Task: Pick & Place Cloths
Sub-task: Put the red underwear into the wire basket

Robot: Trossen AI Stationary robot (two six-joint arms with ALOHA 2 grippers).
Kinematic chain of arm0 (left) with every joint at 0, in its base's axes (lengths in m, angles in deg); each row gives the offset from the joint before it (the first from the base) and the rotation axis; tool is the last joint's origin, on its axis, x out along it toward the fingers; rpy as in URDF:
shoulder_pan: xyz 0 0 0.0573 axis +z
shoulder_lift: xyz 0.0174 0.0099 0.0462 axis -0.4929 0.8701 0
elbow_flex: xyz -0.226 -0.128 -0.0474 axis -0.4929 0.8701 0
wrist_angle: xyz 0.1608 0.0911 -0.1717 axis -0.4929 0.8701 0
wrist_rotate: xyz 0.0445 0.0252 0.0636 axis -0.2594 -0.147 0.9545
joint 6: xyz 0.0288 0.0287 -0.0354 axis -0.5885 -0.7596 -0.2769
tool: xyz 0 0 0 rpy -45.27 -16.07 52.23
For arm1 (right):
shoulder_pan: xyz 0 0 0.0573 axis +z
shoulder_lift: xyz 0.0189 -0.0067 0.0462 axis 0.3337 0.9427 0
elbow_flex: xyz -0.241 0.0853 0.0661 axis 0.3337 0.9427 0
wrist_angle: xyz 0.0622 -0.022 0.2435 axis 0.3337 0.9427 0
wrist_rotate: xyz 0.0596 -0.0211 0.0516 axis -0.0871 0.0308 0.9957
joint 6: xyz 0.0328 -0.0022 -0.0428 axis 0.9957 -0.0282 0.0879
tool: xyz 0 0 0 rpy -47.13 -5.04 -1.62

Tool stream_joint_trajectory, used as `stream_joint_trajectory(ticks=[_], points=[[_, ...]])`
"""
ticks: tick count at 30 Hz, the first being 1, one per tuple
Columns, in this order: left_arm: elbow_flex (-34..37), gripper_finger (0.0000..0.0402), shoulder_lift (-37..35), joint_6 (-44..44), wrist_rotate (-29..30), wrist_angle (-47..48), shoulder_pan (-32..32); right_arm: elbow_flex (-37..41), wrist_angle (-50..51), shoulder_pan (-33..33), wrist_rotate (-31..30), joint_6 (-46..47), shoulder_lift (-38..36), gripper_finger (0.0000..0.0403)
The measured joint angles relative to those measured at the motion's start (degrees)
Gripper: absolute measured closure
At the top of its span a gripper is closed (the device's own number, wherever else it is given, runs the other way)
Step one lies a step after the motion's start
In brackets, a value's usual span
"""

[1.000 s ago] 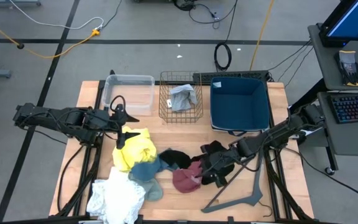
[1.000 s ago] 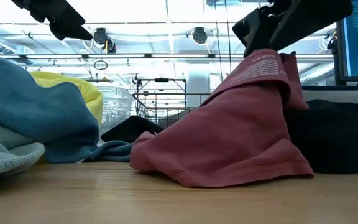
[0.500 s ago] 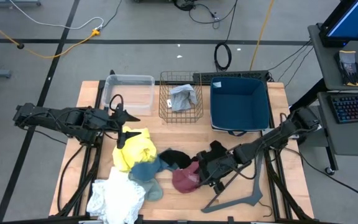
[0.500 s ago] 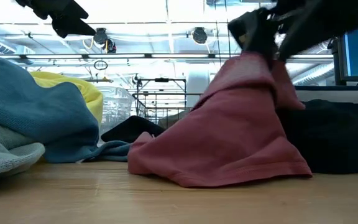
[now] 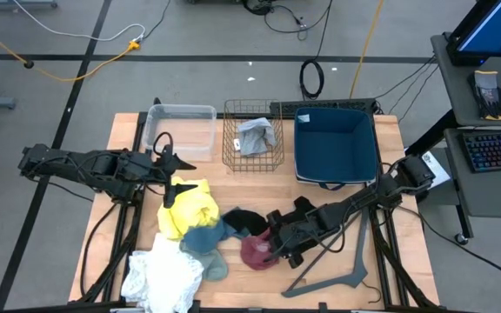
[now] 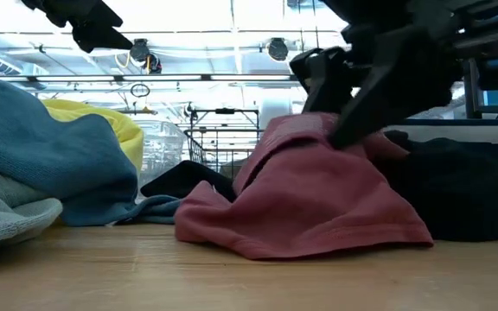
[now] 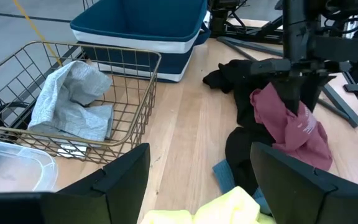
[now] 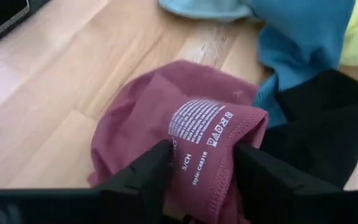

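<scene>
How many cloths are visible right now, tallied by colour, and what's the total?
Yellow cloth: 1
White cloth: 1
Teal-blue cloth: 1
Maroon-pink cloth: 1, between the right end effector fingers
Black cloth: 2, the other black cloth by the right arm
Light grey cloth: 1, in the wire basket
Total: 7
</scene>
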Motion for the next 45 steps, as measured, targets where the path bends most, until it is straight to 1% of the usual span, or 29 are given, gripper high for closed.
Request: stream_joint_trajectory(ticks=[6, 8, 15, 22, 27, 34, 39, 45], points=[[0.0, 0.0119, 0.0, -0.1, 0.0, 0.0, 0.0, 0.0, -2.0, -0.3, 0.1, -2.2, 0.0, 0.0371], [0.0, 0.0119, 0.0, -0.2, 0.0, 0.0, 0.0, 0.0, -2.8, -0.3, 0.1, -3.6, -0.5, 0.0393], [0.0, 0.0119, 0.0, -0.2, 0.0, 0.1, 0.0, -3.0, -3.4, -0.8, 0.2, -6.2, -4.2, 0.0398], [0.0, 0.0119, 0.0, -1.2, 0.0, 0.0, 0.0, -4.3, -3.2, -3.4, 0.1, -7.9, -12.8, 0.04], [0.0, 0.0119, 0.0, -3.0, 0.0, -0.1, 0.0, -4.3, -3.5, -6.3, 0.1, -11.1, -18.9, 0.0401], [0.0, 0.0119, -0.6, -3.9, 0.0, -0.1, 0.0, -4.3, -6.4, -9.7, 0.1, -16.1, -24.2, 0.0402], [2.8, 0.0119, -4.0, -4.2, 0.0, -2.1, 0.0, -4.3, -8.1, -11.5, 0.1, -19.9, -26.0, 0.0402], [8.4, 0.0119, -11.9, -3.9, -1.4, -3.9, -0.1, -4.3, -10.0, -14.8, -0.2, -23.7, -26.0, 0.0402]])
